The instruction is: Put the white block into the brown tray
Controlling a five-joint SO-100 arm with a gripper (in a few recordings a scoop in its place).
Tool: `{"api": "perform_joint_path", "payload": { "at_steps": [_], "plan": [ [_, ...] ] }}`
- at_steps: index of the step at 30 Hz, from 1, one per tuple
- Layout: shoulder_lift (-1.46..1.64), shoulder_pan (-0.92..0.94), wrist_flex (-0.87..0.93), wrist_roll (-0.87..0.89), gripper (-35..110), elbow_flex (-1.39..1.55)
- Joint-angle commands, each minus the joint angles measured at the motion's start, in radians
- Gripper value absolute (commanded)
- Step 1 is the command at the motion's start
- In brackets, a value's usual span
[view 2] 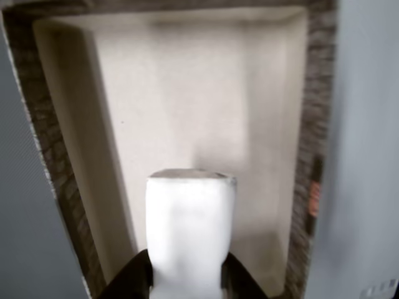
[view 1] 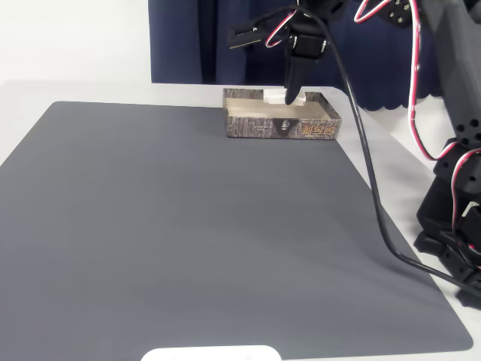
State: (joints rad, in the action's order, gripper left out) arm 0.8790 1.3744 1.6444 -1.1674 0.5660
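White block (view 2: 190, 230) in claw (view 2: 187, 277) over brown tray (view 2: 59, 168).

I'm getting even, soft, fairly bright light in the fixed view, no glare on the grey mat (view 1: 188, 226), slight softness overall, while the wrist view is blurred close-up, the white block (view 2: 190, 230) nearly overexposed, its faint shadow falling just above it inside the brown tray (view 2: 315, 124).

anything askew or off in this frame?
Nothing stands out. The gripper holds the white block level over the cream inside of the brown tray, which sits square at the far edge of the grey mat. No spill or damage visible.
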Motion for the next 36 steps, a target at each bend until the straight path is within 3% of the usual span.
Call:
{"api": "perform_joint_path", "payload": {
  "at_steps": [1,20,36],
  "plan": [
    [-0.003,-0.003,0.0,-0.02,0,-0.051],
    [-0.078,-0.009,-0.054,-0.138,0,-0.115],
    [-0.138,-0.026,-0.086,-0.012,0,-0.144]
  ]
}}
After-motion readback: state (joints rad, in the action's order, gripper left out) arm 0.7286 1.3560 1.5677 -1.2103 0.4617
